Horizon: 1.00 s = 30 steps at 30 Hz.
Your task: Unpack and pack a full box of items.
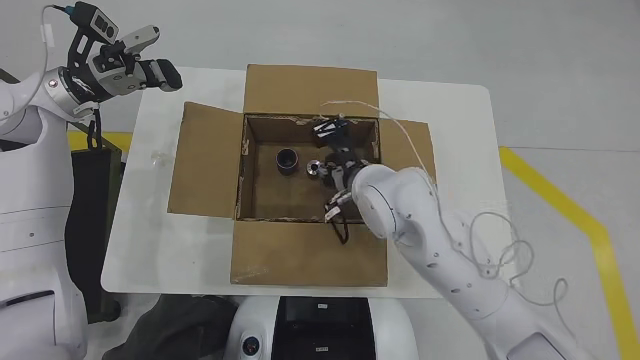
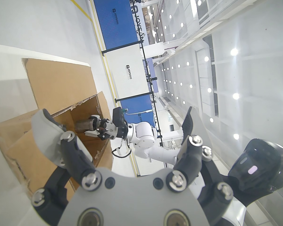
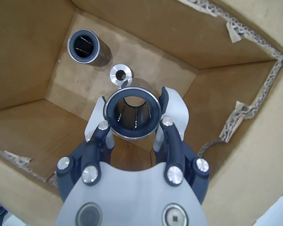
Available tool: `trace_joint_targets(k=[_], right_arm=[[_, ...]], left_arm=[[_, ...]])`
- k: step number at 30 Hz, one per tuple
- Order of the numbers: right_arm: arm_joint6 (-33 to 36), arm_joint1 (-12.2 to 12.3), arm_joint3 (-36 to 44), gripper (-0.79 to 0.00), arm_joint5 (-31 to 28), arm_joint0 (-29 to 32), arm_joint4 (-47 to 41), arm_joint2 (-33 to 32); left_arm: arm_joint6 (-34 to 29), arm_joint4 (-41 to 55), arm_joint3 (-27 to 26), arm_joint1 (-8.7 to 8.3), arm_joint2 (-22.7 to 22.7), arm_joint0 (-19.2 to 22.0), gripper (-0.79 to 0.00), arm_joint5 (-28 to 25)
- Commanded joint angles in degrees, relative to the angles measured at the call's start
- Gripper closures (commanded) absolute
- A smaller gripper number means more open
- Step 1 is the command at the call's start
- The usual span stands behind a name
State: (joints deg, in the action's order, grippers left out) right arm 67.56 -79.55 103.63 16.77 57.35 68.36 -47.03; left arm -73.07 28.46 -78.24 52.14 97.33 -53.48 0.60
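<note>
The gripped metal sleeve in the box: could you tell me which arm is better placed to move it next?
Right, probably: the right pincer is shut on the sleeve inside the box. The left pincer hangs open, away from it.

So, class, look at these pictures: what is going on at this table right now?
The right end effector is down inside the open cardboard box, shut on a metal cylinder. Another cylinder and a small silver bushing stand on the box floor nearby. The left end effector hangs open and empty near the table's corner, away from the box.
</note>
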Motion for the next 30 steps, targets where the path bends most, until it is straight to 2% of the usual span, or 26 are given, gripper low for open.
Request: trace_joint_targets(k=[1,8,17,30], right_arm=[[-0.38,0.07,1.23,0.000,-0.40,0.67,0.19,-0.43],[-2.75,0.54,5.96,0.000,-2.42,4.15,0.78,-2.71],[-6.01,1.80,15.03,0.000,-5.49,11.41,2.01,-7.80],[-13.57,3.35,26.43,0.000,-4.01,23.81,3.44,-18.21]], left_arm=[[0.00,0.00,0.00,0.00,0.00,0.00,-0.785,0.00],[0.00,0.00,0.00,0.00,0.00,0.00,-0.785,0.00],[0.00,0.00,0.00,0.00,0.00,0.00,-0.785,0.00],[0.00,0.00,0.00,0.00,0.00,0.00,-0.785,0.00]])
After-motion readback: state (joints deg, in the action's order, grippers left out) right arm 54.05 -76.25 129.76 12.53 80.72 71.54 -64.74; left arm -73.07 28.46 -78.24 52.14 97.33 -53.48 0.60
